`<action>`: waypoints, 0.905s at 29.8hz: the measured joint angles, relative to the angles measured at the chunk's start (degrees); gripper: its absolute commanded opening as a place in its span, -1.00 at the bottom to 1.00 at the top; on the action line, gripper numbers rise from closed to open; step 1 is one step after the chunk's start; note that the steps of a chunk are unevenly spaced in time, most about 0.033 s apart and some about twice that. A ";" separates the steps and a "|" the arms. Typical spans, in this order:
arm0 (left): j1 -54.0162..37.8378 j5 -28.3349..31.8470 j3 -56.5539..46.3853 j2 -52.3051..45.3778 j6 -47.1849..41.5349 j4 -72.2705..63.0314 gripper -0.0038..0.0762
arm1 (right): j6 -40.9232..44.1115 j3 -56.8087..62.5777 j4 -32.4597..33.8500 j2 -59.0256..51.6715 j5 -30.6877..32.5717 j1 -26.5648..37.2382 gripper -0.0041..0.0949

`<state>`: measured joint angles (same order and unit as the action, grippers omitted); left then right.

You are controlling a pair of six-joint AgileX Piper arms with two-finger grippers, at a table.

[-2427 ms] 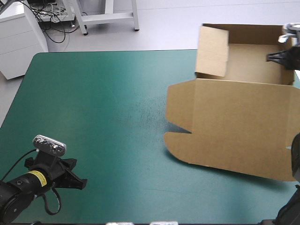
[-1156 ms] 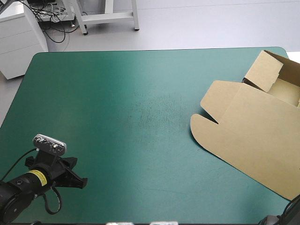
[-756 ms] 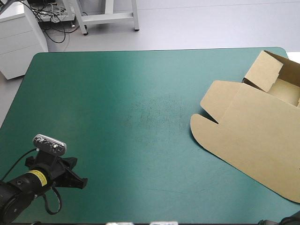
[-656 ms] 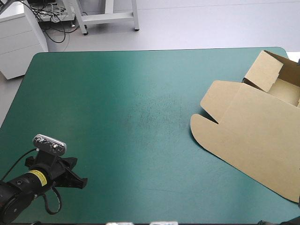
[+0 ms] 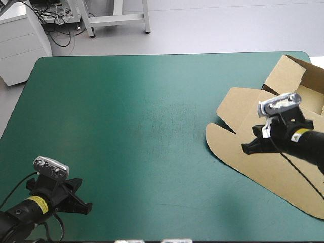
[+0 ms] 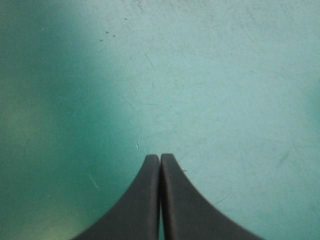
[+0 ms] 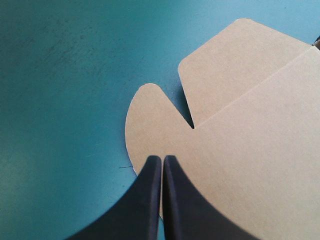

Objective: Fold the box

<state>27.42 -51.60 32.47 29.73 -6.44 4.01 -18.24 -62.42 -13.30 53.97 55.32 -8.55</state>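
Right tool (image 5: 251,147) hovers pinched to a point over the flat lid of the brown box (image 5: 276,179), which lies at the table's (image 5: 142,121) right side, tray walls up far right. Left tool (image 5: 85,206), also pinched, waits near-left. Best play: open up, take the lid's left flap edge, lift evenly.

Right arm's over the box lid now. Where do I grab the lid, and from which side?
Probably the rounded flap just ahead of the right gripper, which is shut. The box lid lies flat, so nothing stands up to pinch from above. That flap's curved edge is free, bordering the bare teal-green cover; come in low from that side, fingers open, one sliding under the edge.
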 measured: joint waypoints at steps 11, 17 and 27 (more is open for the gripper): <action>0.00 2.90 -5.02 -15.40 0.89 -0.05 -0.98 | -2.76 20.86 0.07 -22.16 -12.87 -0.34 -0.96; 0.00 1.71 -6.49 -23.16 1.00 -0.11 -0.98 | -1.94 28.54 0.07 -31.28 -16.99 -0.34 -0.96; 0.00 0.37 -6.49 -30.36 1.14 0.43 -0.98 | -1.05 37.68 0.45 -43.61 -19.89 -0.34 -0.96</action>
<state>27.42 -51.24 25.98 -0.63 -5.30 4.44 -19.29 -24.74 -12.86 10.36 35.43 -8.89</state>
